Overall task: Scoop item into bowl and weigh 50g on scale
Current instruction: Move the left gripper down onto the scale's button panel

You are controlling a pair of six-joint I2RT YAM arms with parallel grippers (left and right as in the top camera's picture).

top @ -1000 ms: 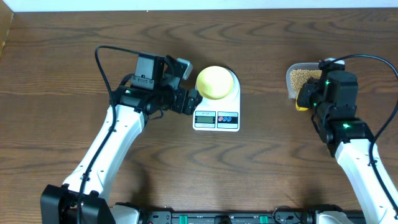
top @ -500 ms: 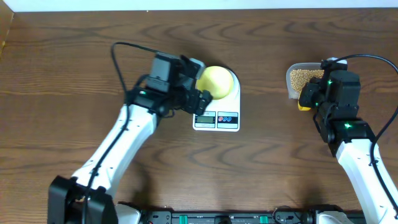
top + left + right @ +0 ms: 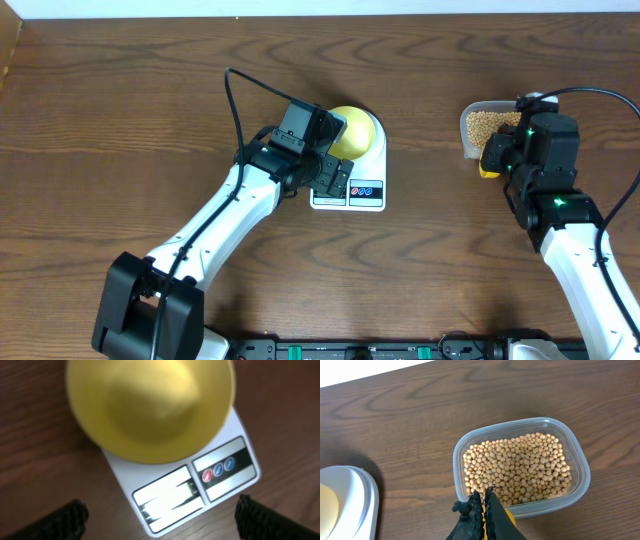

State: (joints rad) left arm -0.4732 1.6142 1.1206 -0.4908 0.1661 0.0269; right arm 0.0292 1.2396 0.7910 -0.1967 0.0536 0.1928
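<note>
Beans (image 3: 515, 472): small, round, tan-beige, matte, piled loose in a clear rounded-rect. plastic container (image 3: 458, 467) at the far right of the worktop (image 3: 120, 120). None are in the bowl.

Bowl (image 3: 150, 405): pale yellow, round, smooth plastic look, empty inside, sits on the rear half of the scale (image 3: 170, 497). The scale is a white rect. slab w/ a grey LCD and a button panel (red + blue dots) along its front edge. It lies near worktop centre.

Left gripper (image 3: 162, 517): fingers spread wide, holding nothing, hovering over the scale's front edge. Display and buttons show btwn its dark, ridged fingertips (image 3: 75, 515), w/ the bowl just beyond.

Right gripper (image 3: 481, 510): black fingers pressed together, just in front of the container's near rim, beans right beyond. A yellow scoop (image 3: 507, 521) shows beside and under the tips; can't tell if it's pinched.

Worktop is dark brown wood w/ strong grain.
</note>
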